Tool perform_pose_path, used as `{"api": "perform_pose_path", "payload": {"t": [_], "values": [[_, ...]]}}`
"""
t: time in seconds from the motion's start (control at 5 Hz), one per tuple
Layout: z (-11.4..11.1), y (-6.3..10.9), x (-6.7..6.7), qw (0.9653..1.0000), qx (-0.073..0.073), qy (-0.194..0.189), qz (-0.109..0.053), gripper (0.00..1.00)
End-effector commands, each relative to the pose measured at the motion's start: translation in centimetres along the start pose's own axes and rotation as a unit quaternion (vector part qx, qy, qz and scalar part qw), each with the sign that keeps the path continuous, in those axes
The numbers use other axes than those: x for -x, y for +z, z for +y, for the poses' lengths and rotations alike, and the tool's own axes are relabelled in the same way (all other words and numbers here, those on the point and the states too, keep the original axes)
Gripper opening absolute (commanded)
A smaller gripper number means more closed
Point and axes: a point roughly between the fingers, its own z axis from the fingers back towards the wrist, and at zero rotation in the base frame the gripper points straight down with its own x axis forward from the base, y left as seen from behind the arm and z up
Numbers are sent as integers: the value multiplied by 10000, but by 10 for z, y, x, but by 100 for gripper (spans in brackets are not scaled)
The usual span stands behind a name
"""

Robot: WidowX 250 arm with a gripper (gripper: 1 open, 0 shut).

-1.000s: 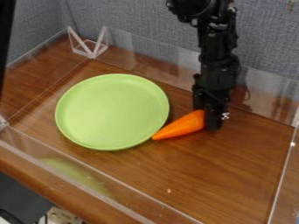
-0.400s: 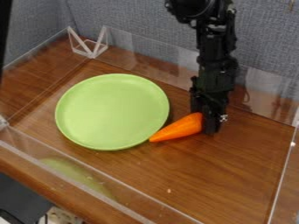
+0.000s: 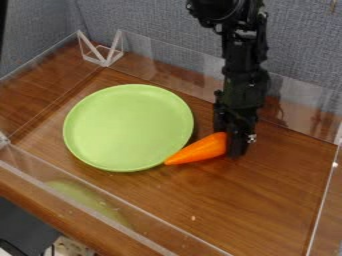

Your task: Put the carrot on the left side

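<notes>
Carrot [image 3: 198, 151] lies on the wooden table [image 3: 267, 200], its pointed tip touching the lime-green plate [image 3: 128, 126] rim; the gripper [image 3: 237, 138] pinches its thick end from above, pointing steeply down.

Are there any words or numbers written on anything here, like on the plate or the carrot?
None: no words, numbers or signs show on the green plate, the carrot, the black arm, the wooden table or the clear walls.
</notes>
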Motion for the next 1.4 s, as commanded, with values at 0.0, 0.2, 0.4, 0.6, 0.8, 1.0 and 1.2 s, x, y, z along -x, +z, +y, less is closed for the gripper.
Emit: {"api": "perform_pose_path", "payload": {"t": [0.0, 0.2, 0.4, 0.6, 0.8, 1.0, 1.2], "values": [[-3, 24, 3, 9996, -192, 72, -175, 0], [-7, 38, 8, 9994, -286, 142, -163, 0], [-11, 53, 12, 9989, -407, 202, -134, 0], [-15, 69, 17, 9981, -545, 275, -99, 0], [-15, 74, 18, 9978, -581, 301, -86, 0], [-13, 72, 19, 9978, -579, 310, -78, 0], [-12, 72, 19, 9978, -579, 318, -70, 0]]}}
